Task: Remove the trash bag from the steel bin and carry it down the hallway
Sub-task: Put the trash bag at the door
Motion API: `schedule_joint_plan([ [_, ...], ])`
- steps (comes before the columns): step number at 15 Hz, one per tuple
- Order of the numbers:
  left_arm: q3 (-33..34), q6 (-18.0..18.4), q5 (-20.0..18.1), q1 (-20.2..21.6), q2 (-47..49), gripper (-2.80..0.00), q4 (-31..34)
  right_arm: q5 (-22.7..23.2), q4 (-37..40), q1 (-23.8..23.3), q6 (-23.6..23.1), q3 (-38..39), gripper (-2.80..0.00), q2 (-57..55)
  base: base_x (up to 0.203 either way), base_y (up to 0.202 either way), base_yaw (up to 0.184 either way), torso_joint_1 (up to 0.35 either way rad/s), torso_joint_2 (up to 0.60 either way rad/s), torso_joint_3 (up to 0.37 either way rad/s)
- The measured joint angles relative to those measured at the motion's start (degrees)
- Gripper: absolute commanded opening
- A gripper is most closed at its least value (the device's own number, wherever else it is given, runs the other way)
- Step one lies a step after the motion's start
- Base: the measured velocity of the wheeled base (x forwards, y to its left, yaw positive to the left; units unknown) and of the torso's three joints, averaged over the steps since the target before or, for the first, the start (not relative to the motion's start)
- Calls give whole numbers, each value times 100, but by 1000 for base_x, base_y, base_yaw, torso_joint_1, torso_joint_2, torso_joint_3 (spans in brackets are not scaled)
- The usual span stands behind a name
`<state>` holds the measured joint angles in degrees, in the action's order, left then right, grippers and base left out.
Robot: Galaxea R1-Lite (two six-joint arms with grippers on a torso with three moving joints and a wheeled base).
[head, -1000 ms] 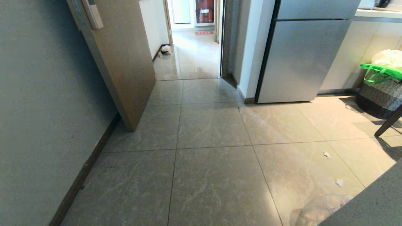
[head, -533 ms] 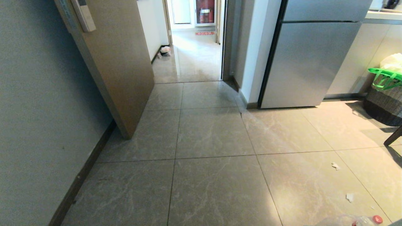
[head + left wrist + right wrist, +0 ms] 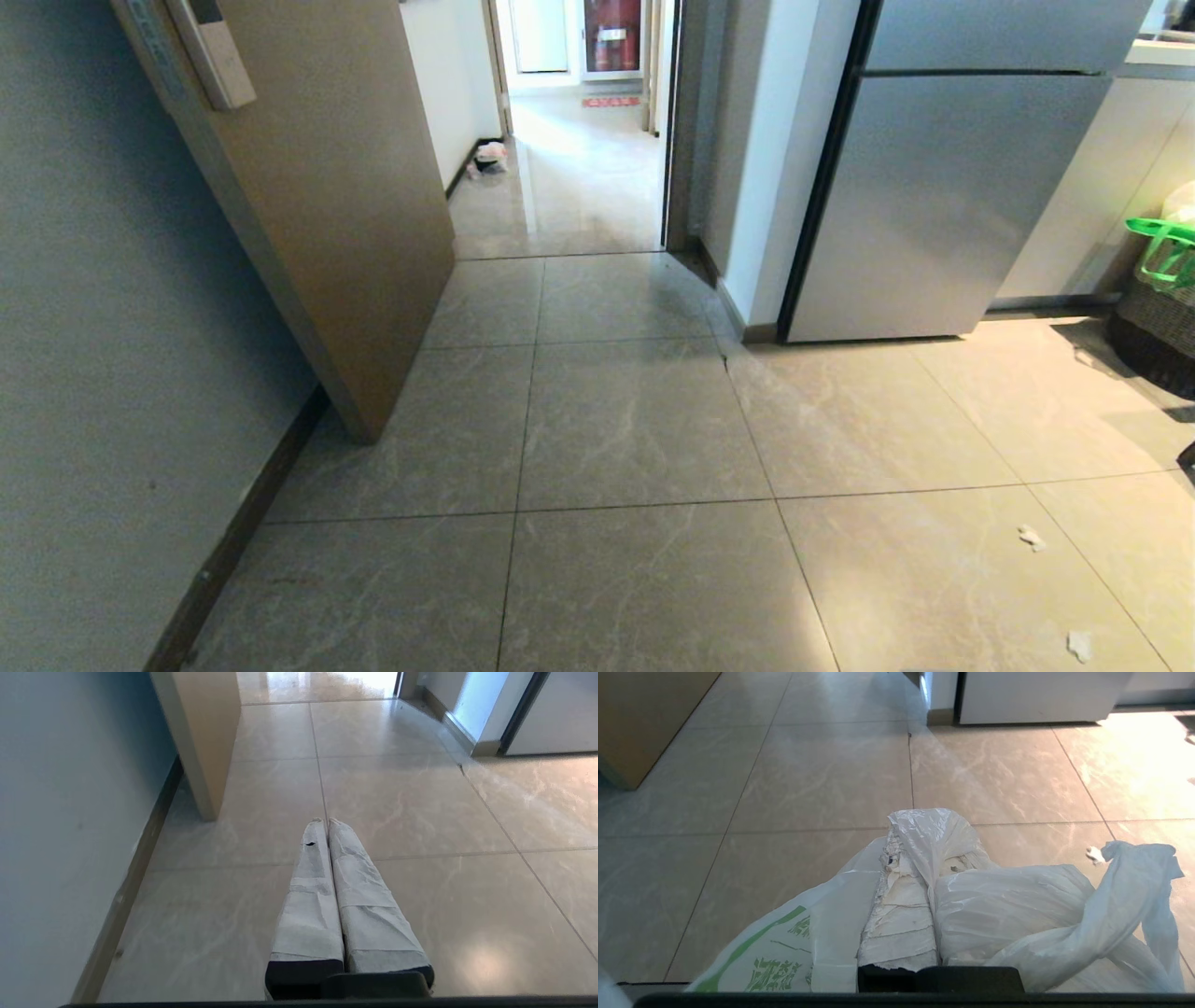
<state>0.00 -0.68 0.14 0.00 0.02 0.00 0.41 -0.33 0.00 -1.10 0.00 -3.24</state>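
**Desk:** Right wrist view: what does the right claw (image 3: 908, 858) have?

**Photographer:** The right claw is clenched on the thin white plastic trash bag with green bands and green characters (image 3: 999, 905). The film is bunched between its paper-wrapped fingers (image 3: 899, 919), the bag's body slumps to either side of them, and one twisted handle loop (image 3: 1143, 877) trails loose toward the sunlit tiles.

**Desk:** And the left claw?

**Photographer:** The left claw (image 3: 327, 822) is pressed shut on nothing, its wrapped fingers together, pointing out over the glossy grey marble-pattern floor (image 3: 402, 807).

**Desk:** The steel bin?

**Photographer:** It appears in none of the three views. Judging by that, the bag is already out and the carry is the step in hand. The head view shows neither arm, only the tan wooden door (image 3: 327, 215) standing ajar on the left, a grey steel refrigerator (image 3: 943, 196) on the right, and the bright hallway (image 3: 579, 177) through the doorway between them.

**Desk:** How will the bag handle?

**Photographer:** Soft, light and slippery, by the look of it: thin film that crumples and could slide out of a pinch or tear if snagged. The gathered neck, or both handle loops together, seems the soundest place to hold it. The loose loop could catch on the door edge in passing.

**Desk:** Anything else?

**Photographer:** Small white paper scraps (image 3: 1030, 537) lie on the floor to the right.
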Motion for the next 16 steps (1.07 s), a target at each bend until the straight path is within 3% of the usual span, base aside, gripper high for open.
schedule_joint_plan([
  [16,0,-3,1,0,0,-280,2,0,0,0,-2,0,-280,0,193,0,1,1,2,2],
])
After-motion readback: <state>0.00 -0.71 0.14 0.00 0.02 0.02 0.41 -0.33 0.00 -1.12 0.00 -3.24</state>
